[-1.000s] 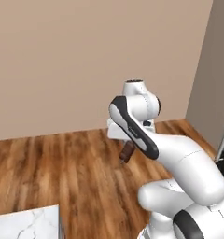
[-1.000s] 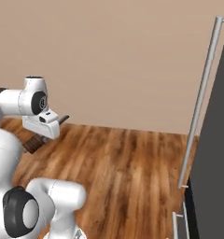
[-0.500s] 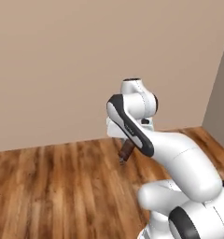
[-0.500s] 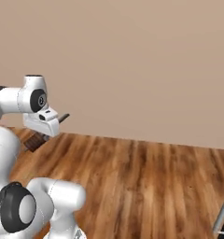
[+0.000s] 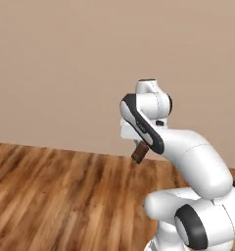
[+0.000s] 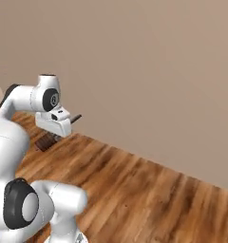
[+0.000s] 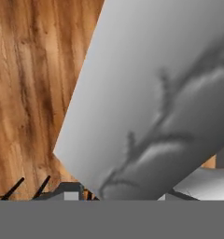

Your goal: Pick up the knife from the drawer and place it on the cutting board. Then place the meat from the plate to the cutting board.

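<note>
My gripper [image 5: 138, 147] hangs in front of the arm, shut on the knife. The knife's dark reddish-brown handle [image 5: 139, 153] sticks out slantwise below the white hand. From the right side the gripper [image 6: 50, 136] holds the same brown handle [image 6: 45, 142] just below the floor line. In the hand view the grey blade [image 7: 146, 93] crosses most of the picture, very close to the camera, with wooden floor behind it. The drawer, the cutting board, the meat and the plate are out of view.
A wooden plank floor [image 5: 56, 196] stretches ahead to a plain beige wall [image 5: 65, 63]. The same floor [image 6: 144, 190] and wall [image 6: 149, 71] show from the right side.
The whole picture has shifted: the base has turned, and the dark tall unit and marble counter corner have left both views. The arm keeps its pose with the knife in the grip.
</note>
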